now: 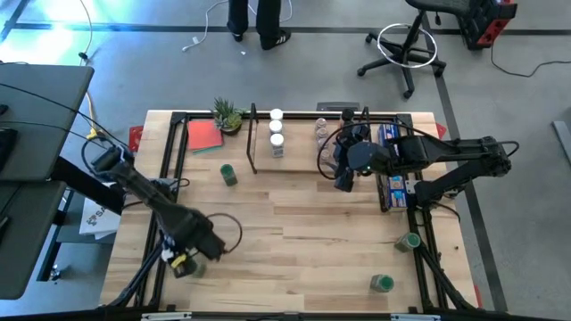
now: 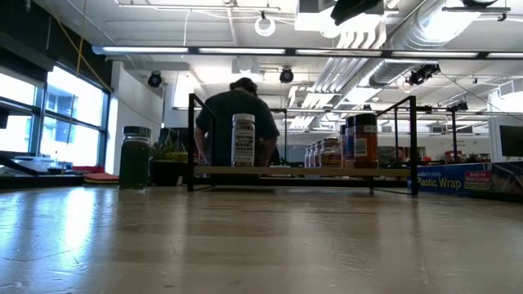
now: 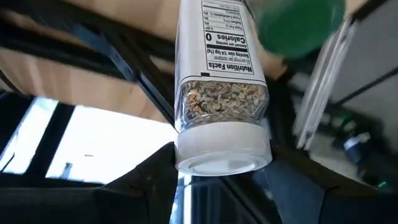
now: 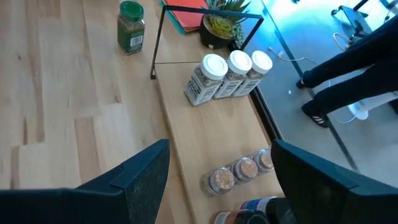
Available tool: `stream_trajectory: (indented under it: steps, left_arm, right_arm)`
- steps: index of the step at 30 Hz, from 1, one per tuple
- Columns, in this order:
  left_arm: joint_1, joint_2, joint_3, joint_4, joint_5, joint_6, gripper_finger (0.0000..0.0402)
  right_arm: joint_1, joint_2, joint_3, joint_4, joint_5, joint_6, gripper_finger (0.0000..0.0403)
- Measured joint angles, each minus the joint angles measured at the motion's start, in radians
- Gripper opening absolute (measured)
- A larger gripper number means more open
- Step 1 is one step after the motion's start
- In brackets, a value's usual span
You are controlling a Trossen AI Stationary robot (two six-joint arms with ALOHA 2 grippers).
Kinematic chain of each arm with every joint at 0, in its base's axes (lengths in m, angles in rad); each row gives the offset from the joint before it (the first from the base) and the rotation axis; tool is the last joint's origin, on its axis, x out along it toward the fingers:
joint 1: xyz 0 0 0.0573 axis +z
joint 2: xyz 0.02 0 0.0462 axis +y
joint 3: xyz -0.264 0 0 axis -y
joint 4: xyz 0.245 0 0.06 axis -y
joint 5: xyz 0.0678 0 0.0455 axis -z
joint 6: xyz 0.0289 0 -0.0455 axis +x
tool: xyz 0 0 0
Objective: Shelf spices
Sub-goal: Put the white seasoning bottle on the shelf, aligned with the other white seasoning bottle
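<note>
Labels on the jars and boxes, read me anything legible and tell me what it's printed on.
"Nutrition Facts", "Calories 0": white-capped jar between the left gripper's fingers.
"Plastic Wrap": blue box at the table's right edge.
Smaller print on that jar, and the labels of the jars on the shelf: too small to read.

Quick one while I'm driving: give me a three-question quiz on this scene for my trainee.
1. True or false: the right pincer is shut on a jar.
2. How many white-capped jars stand in a row on the shelf?
3. What is between the fingers of the left pincer? A) a green-lidded jar B) a clear seasoning jar with a white cap C) the potted plant

Key: 1 false, it is open with nothing in it, above the shelf. 2 three. 3 B.
</note>
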Motion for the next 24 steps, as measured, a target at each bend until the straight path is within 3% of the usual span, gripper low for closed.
stream_trajectory:
  steps: [5, 11, 16, 24]
  left_arm:
    - [0.106, -0.053, 0.0, -0.001, -0.108, 0.038, 0.0204]
    - [0.261, -0.017, 0.0, 0.0, -0.203, 0.253, 0.0204]
    - [0.411, 0.109, 0.053, 0.0, -0.268, 0.478, 0.0204]
    - [0.568, 0.421, 0.296, 0.003, -0.348, 0.766, 0.0204]
  right_arm:
    - [0.0, -0.014, 0.0, 0.0, 0.0, -0.014, 0.0275]
    - [0.0, -0.039, 0.0, -0.008, 0.0, -0.013, 0.0275]
    - [0.0, -0.062, 0.0, -0.039, 0.0, 0.037, 0.0275]
    - [0.01, -0.098, 0.0, -0.165, 0.0, 0.211, 0.0275]
